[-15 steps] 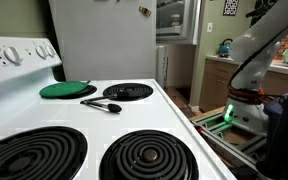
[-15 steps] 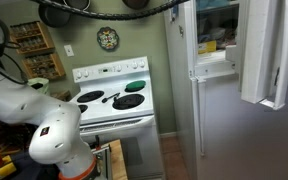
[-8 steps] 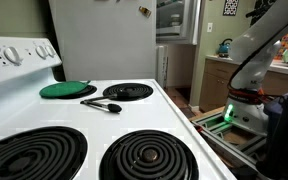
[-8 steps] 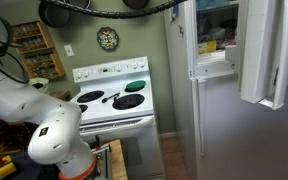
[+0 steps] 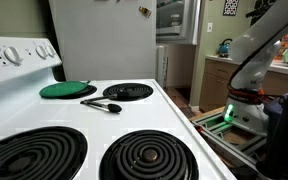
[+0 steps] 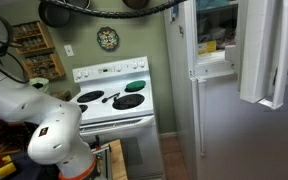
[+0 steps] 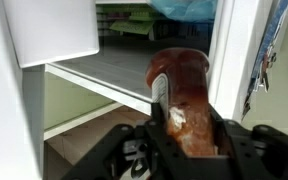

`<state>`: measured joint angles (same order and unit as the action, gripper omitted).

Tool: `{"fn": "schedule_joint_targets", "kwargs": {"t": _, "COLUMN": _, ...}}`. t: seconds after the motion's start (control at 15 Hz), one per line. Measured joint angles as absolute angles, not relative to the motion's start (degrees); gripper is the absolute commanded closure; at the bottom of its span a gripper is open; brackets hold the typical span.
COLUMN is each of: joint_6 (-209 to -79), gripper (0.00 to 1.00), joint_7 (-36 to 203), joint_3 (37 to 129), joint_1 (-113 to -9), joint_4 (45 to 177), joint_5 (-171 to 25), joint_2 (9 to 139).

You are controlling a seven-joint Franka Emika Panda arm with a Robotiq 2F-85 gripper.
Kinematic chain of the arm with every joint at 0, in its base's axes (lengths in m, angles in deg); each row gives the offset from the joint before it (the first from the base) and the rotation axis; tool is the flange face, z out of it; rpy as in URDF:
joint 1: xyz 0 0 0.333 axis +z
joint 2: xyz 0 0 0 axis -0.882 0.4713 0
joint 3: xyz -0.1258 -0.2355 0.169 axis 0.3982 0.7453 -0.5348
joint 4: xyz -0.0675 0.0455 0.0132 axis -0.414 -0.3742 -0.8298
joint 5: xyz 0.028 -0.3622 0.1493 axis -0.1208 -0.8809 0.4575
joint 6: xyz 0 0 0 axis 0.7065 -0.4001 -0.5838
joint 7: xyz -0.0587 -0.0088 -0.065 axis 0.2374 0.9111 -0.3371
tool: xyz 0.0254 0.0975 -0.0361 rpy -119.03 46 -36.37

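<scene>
In the wrist view my gripper (image 7: pixel 187 118) comes in from the bottom and is shut on a reddish-brown sauce bottle (image 7: pixel 181 70), which it holds upright between its fingers (image 7: pixel 159 95). The bottle stands in front of an open fridge, a little above and before a grey shelf (image 7: pixel 104 75). The fridge's white wall (image 7: pixel 234 50) is just to the right of the bottle. In both exterior views only my white arm shows (image 5: pixel 252 50) (image 6: pixel 24 105); the gripper itself is out of view there.
A white stove (image 5: pixel 174 110) with black coil burners holds a green round lid (image 5: pixel 67 90) and black tongs (image 5: pixel 102 105). The stove (image 6: pixel 114 100) stands beside the tall fridge (image 6: pixel 219 100), whose upper door (image 6: pixel 274 50) is open. A white panel (image 7: pixel 54 30) fills the wrist view's upper left.
</scene>
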<state>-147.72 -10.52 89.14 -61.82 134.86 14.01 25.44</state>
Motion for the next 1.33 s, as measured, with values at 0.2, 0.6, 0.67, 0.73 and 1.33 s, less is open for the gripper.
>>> {"fn": "schedule_joint_targets", "kwargs": {"t": 0.2, "joint_6": -147.7, "gripper": 0.81, "joint_7": -10.5, "joint_3": 89.0, "joint_1": -62.0, "joint_4": 134.9, "joint_5": 14.0, "joint_2": 25.5}}
{"fn": "schedule_joint_targets", "kwargs": {"t": 0.6, "joint_6": -147.7, "gripper": 0.81, "joint_7": -10.5, "joint_3": 87.4, "joint_1": -63.0, "joint_4": 134.5, "joint_5": 14.0, "joint_2": 25.7}}
{"fn": "schedule_joint_targets", "kwargs": {"t": 0.67, "joint_6": -147.7, "gripper": 0.81, "joint_7": -10.4, "joint_3": 87.2, "joint_1": -63.1, "joint_4": 134.3, "joint_5": 14.0, "joint_2": 25.8}}
{"fn": "schedule_joint_targets", "kwargs": {"t": 0.73, "joint_6": -147.6, "gripper": 0.81, "joint_7": -10.1, "joint_3": 86.9, "joint_1": -63.1, "joint_4": 134.2, "joint_5": 14.0, "joint_2": 25.8}}
{"fn": "schedule_joint_targets", "kwargs": {"t": 1.33, "joint_6": -145.2, "gripper": 0.81, "joint_7": -9.2, "joint_3": 83.5, "joint_1": -63.1, "joint_4": 133.5, "joint_5": 12.2, "joint_2": 30.4}}
